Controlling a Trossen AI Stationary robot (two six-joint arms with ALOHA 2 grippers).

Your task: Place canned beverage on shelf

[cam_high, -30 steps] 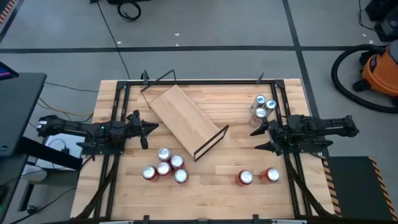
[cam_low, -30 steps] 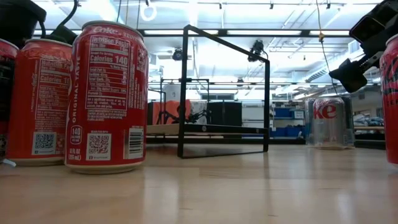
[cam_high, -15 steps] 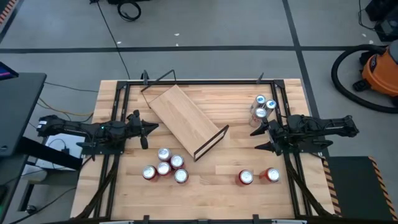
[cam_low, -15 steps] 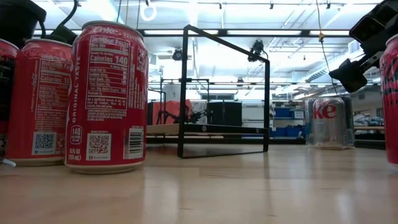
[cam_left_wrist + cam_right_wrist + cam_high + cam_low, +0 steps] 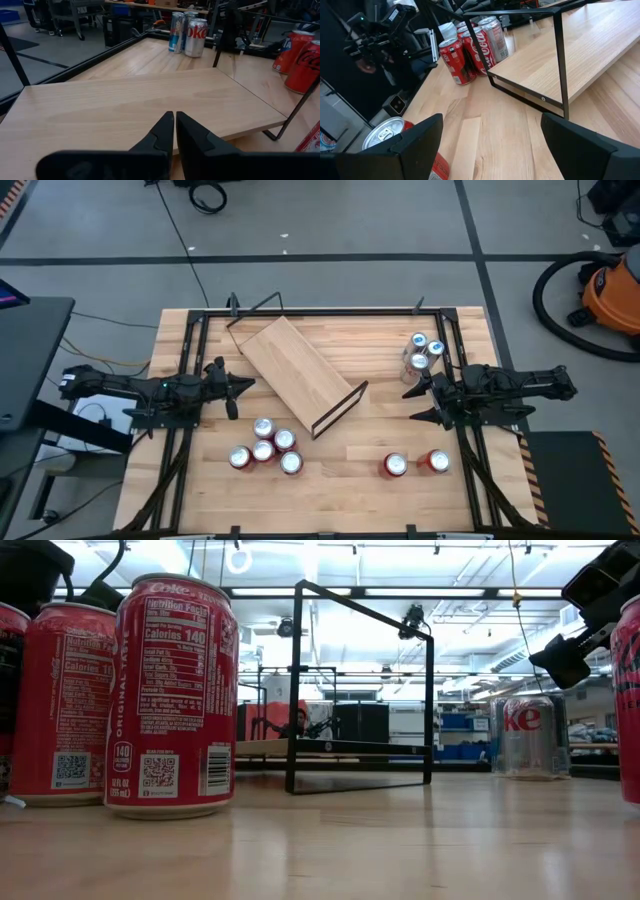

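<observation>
A long light-wood plank shelf with black wire end frames (image 5: pixel 297 374) lies diagonally mid-tabletop (image 5: pixel 370 360), from far left to near right. 4 red cans (image 5: pixel 264 448) and 1 silver can are clustered beside its near end, 2 red cans (image 5: pixel 414 464) farther right, 3 silver cans (image 5: pixel 421 352) beyond. The left gripper (image 5: pixel 246 385) is pressed together beside the shelf; the right gripper (image 5: pixel 415 402) is spread, empty.

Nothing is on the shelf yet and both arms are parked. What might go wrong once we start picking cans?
The red cans stand bunched together, so open fingers reaching for one could topple its neighbours. The shelf lies diagonally with wire frames at its ends; a carried can may clip one. The right gripper, open, sits close to the silver cans and could knock them as it swings. The left gripper is shut.
</observation>
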